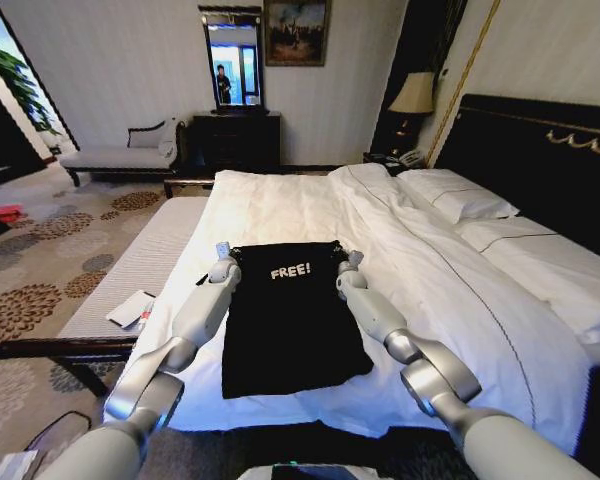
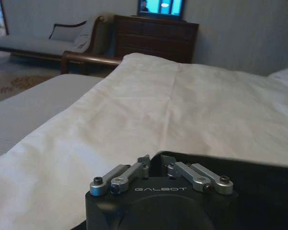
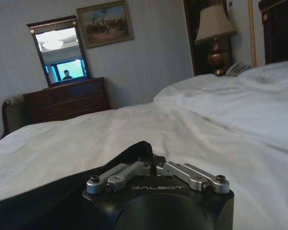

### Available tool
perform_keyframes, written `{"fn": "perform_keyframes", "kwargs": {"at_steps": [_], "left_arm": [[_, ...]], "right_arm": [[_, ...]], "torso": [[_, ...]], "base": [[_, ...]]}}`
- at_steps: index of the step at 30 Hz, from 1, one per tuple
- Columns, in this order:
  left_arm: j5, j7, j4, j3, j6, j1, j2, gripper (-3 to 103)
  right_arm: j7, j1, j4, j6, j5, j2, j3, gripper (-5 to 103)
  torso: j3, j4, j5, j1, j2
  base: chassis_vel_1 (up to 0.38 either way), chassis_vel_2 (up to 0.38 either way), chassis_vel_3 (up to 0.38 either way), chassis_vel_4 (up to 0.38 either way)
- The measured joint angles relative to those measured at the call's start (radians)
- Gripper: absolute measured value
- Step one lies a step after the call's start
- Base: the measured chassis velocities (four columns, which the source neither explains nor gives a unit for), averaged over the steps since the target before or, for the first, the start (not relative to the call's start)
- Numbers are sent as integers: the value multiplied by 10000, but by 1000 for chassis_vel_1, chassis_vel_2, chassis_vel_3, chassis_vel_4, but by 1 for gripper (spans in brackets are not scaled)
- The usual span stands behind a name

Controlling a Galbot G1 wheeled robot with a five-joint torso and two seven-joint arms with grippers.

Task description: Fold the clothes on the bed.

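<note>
- Black short-sleeved soft-cloth T-shirt with white "FREE!" lettering (image 1: 292, 315) lies flat on the white duvet of the large bed with the dark, gold-trimmed headboard (image 1: 400, 250), near the foot edge closest to the robot. It already looks narrowed to a long rectangle, sleeves not visible.
- Left gripper (image 1: 226, 263) sits at the shirt's far left corner; in the left wrist view (image 2: 158, 168) its jaws look drawn together over the black hem.
- Right gripper (image 1: 348, 263) sits at the far right corner; in the right wrist view (image 3: 151, 165) the jaws look closed, a ridge of black cloth raised at the tips.
- Judged step: shirt being laid out on the bed, both grippers starting to let go of the far corners.
- Next move calls for releasing both corners and drawing the grippers away, leaving the shirt spread flat.
</note>
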Motion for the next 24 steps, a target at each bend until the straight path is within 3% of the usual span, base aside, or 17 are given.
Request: {"fn": "perform_keyframes", "kwargs": {"at_steps": [1,3,5,7,8,9,13,14,16,17,19,20,21,22,23,24], "left_arm": [[-75,-69,42,-160,-24,-55,-2,24],[-164,-115,47,-310,-30,-100,55,24],[-327,-179,-2,-462,-30,-129,232,35],[-585,-290,-246,-584,-1,-130,618,46],[-585,-290,-246,-584,-1,-130,618,46],[-718,-342,-416,-600,22,-83,819,46],[-1455,-712,-1726,-604,241,584,1777,68],[-1455,-712,-1726,-604,241,584,1777,68],[-1972,-927,-2718,-868,408,1253,2251,78],[-2262,-1064,-3178,-1080,511,1544,2418,78],[-2520,-1157,-3611,-1262,598,1781,2544,84],[-3185,-1309,-4847,-1807,778,2392,2831,89],[-3264,-1315,-4994,-1876,797,2464,2862,89],[-3838,-1344,-6057,-2393,915,2989,3083,98],[-4318,-1354,-6910,-2838,1007,3471,3260,100],[-4318,-1354,-6910,-2838,1007,3471,3260,100]], "right_arm": [[195,116,-79,-36,-245,37,146,8],[472,197,-132,-138,-543,45,290,13],[753,275,-170,-230,-786,9,408,18],[1220,323,-173,-422,-921,-118,434,30],[1220,323,-173,-422,-921,-118,434,30],[1433,322,-153,-520,-963,-174,434,35],[2112,125,467,-782,-842,-464,443,51],[2112,125,467,-782,-842,-464,443,51],[2365,-211,1336,-1039,-271,-784,324,62],[2451,-406,1787,-1164,74,-940,258,68],[2511,-606,2230,-1295,462,-1101,188,68],[2602,-1092,3164,-1580,1189,-1452,100,79],[2613,-1157,3277,-1620,1270,-1493,94,79],[2645,-1628,4081,-1871,1793,-1823,58,85],[2677,-2021,4728,-2101,2230,-2127,56,90],[2677,-2021,4728,-2101,2230,-2127,56,90]], "torso": [[0,0,-3,0,1],[-1,-3,-2,-1,1],[-1,-5,-2,0,0],[-1,0,-2,-1,1],[-1,0,-2,-1,1],[-1,-1,2,-1,0],[-1,3,1,0,1],[-1,3,1,0,1],[-1,3,-5,0,1],[-1,1,-9,0,1],[-1,3,-5,0,1],[-2,4,-2,0,1],[-1,3,-2,-1,1],[-3,0,3,-1,1],[-3,-5,5,-2,2],[-3,-5,5,-2,2]], "base": [[0,0,0,0],[0,0,0,0],[0,0,0,0],[0,0,0,0],[0,0,0,0],[0,0,0,0],[0,0,0,0],[0,0,0,0],[0,0,0,0],[0,0,0,0],[0,0,0,0],[0,0,0,0],[0,0,0,0],[0,0,0,0],[0,0,0,0],[0,0,0,0]]}}
